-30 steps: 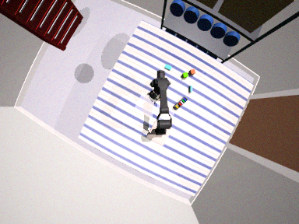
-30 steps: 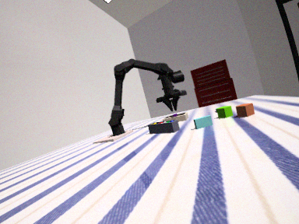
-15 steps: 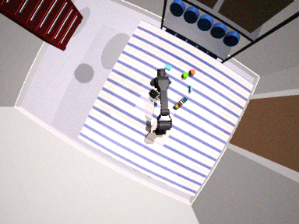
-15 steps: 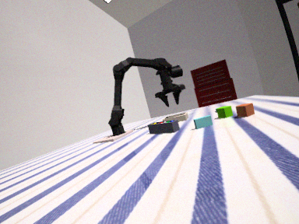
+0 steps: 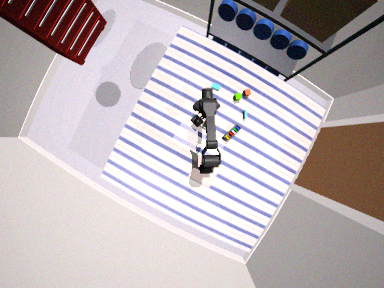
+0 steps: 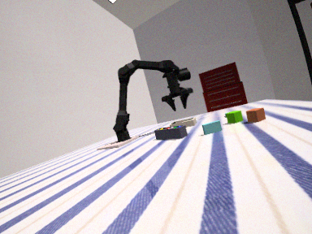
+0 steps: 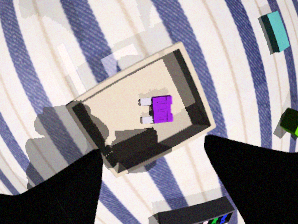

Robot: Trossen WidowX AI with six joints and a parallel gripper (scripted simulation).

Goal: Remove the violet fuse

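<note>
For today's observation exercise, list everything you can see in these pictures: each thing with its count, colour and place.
Violet fuse: one, violet, lying in the tray.
Tray: one, beige, below the gripper.
Fuse block: one, dark, holding coloured fuses, beside the tray.
Small blocks: teal, green, orange, on the striped cloth.
Striped cloth: one, white and blue, covering the table.
Cabinet: one, dark red, by the wall.
Discs: five, blue, in a row beyond the table.
Arm: one, black.
Gripper: one, black, open, above the tray.
</note>
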